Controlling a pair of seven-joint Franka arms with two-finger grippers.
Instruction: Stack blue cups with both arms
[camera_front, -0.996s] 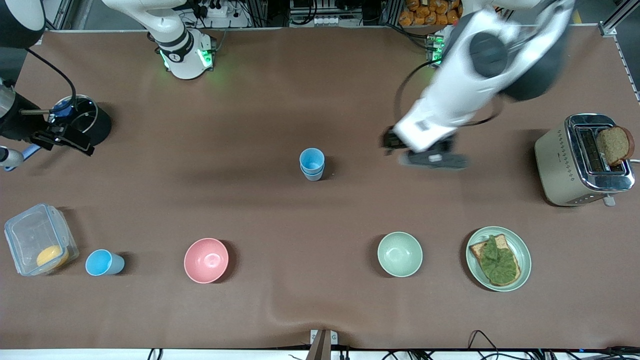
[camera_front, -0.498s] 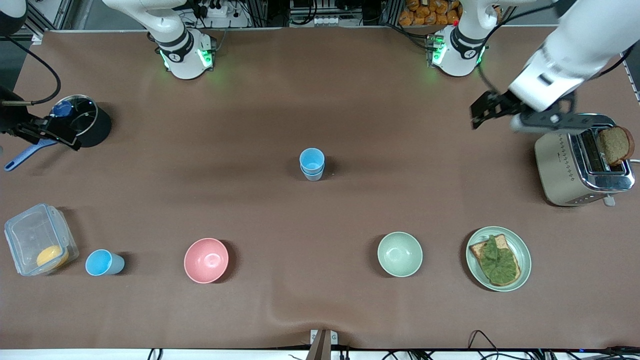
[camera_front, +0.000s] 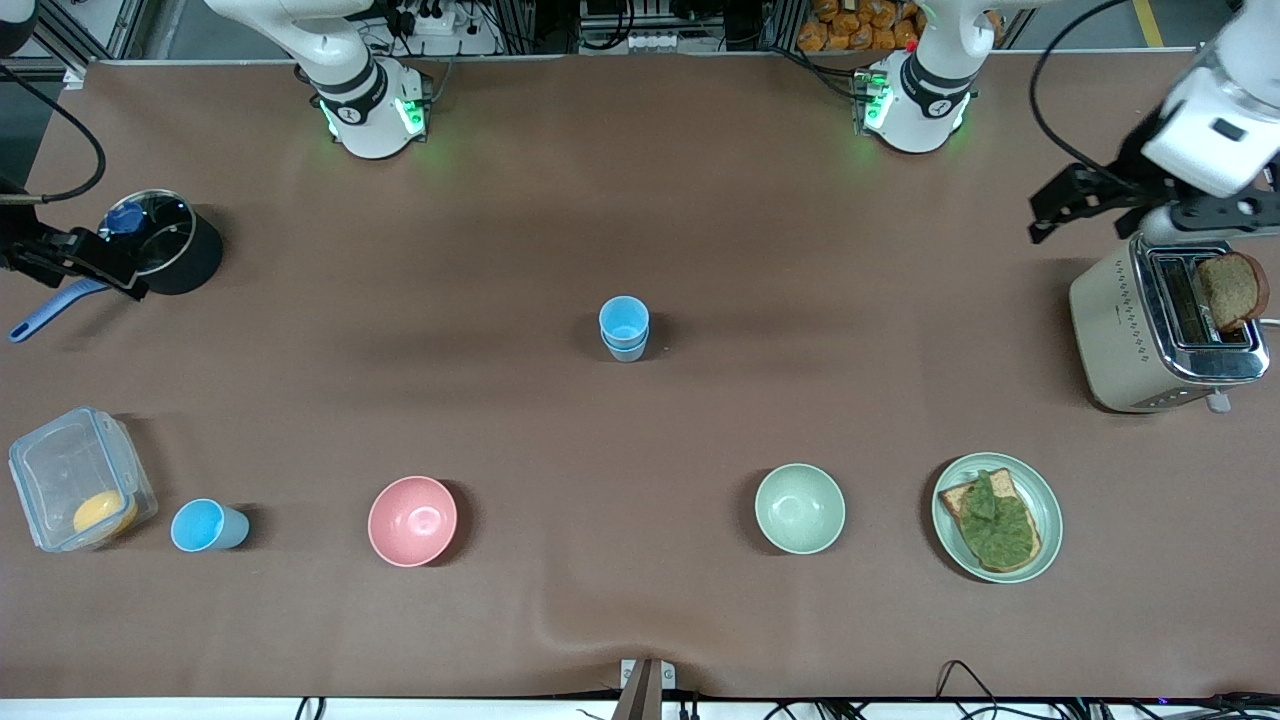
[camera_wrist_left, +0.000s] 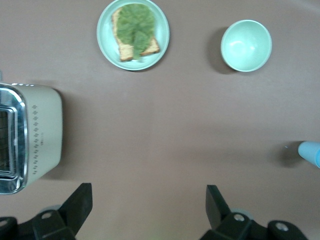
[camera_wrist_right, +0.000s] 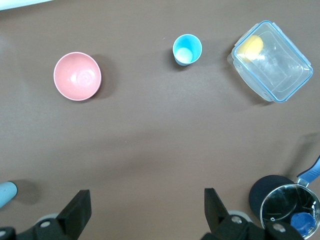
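Two blue cups (camera_front: 624, 328) stand nested in one stack at the table's middle; their edge shows in the left wrist view (camera_wrist_left: 310, 152) and in the right wrist view (camera_wrist_right: 6, 193). A single sky-blue cup (camera_front: 205, 526) (camera_wrist_right: 187, 49) stands upright nearer the front camera, between the clear container and the pink bowl. My left gripper (camera_front: 1198, 216) (camera_wrist_left: 148, 202) hangs open and empty over the table by the toaster, well away from the stack. At the right arm's end, my right gripper (camera_front: 70, 258) (camera_wrist_right: 145, 207) is up beside the black pot, open with nothing in it.
A toaster (camera_front: 1160, 325) with bread in it stands at the left arm's end. Along the front are a plate of toast (camera_front: 1040, 490), a pale-green bowl (camera_front: 799, 508), a pink bowl (camera_front: 412, 520) and a clear container (camera_front: 70, 470). A lidded black pot (camera_front: 170, 245) sits near the right gripper.
The left arm has swung from beside the cup stack out to the toaster end. The right gripper has drifted slightly toward the table's edge. The cups have not moved.
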